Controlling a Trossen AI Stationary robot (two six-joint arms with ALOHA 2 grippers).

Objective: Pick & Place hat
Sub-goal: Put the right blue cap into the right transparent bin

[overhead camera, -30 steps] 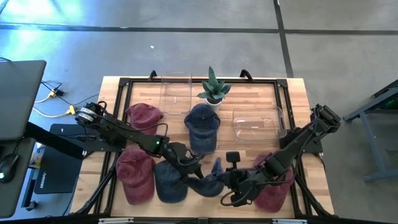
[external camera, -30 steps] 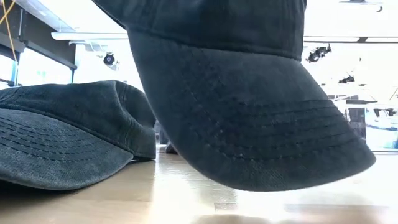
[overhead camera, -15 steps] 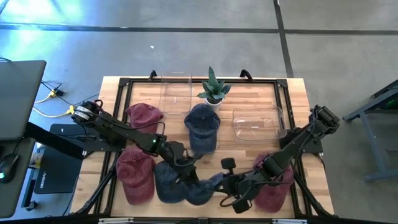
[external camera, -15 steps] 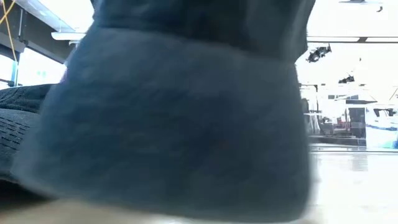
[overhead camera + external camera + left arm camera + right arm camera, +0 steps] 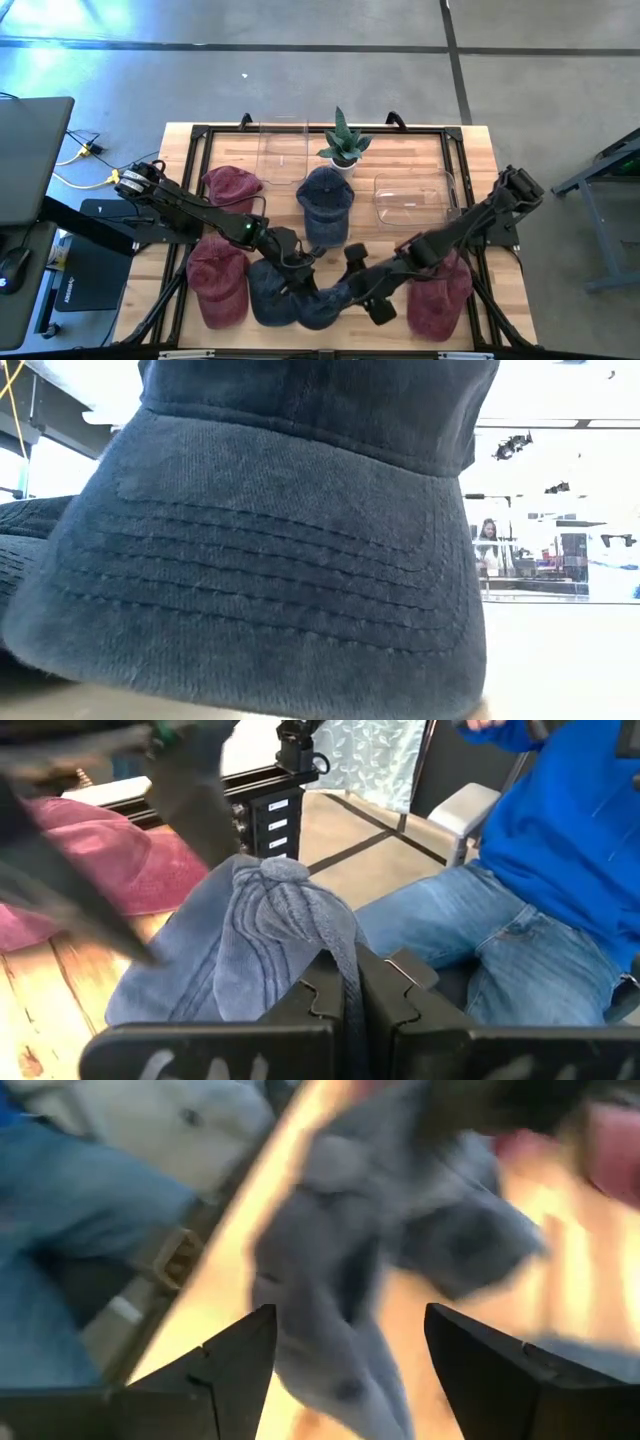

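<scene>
Hat at desk front edge, 6 o'clock, brim toward the front. Left hand pinched shut on its fabric, nearer arm. Right hand just beside at 3 o'clock, fingers spread, empty. Other caps behind.

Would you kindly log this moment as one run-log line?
left gripper: shut on blue hat | right gripper: open, beside it | place: table's near edge

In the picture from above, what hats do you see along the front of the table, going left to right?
Red hat → blue hat → the blue hat pinched by the left gripper → red hat by the right arm.
</scene>
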